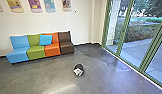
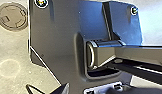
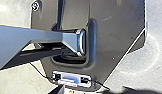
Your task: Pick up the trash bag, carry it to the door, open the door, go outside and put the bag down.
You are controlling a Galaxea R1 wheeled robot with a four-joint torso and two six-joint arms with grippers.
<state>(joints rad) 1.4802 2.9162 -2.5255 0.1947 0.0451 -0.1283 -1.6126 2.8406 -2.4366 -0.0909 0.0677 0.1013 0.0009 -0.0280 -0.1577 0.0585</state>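
Lying on floor (image 1: pixel 42 75), trash bag (image 1: pixel 78 70) apart from the jaws, their spread unclear

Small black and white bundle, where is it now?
In the head view, the small black and white bundle lies on the grey floor below centre, in front of the brown seat and left of the green-framed glass wall.

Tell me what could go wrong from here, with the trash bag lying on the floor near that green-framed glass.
The trash bag lies low on the concrete floor, so a grasp that stays too high might miss it or catch only a little of it.

The glass panels are transparent; the robot could misjudge their distance and bump one.

I cannot tell which panel opens, so it might head for a fixed one.
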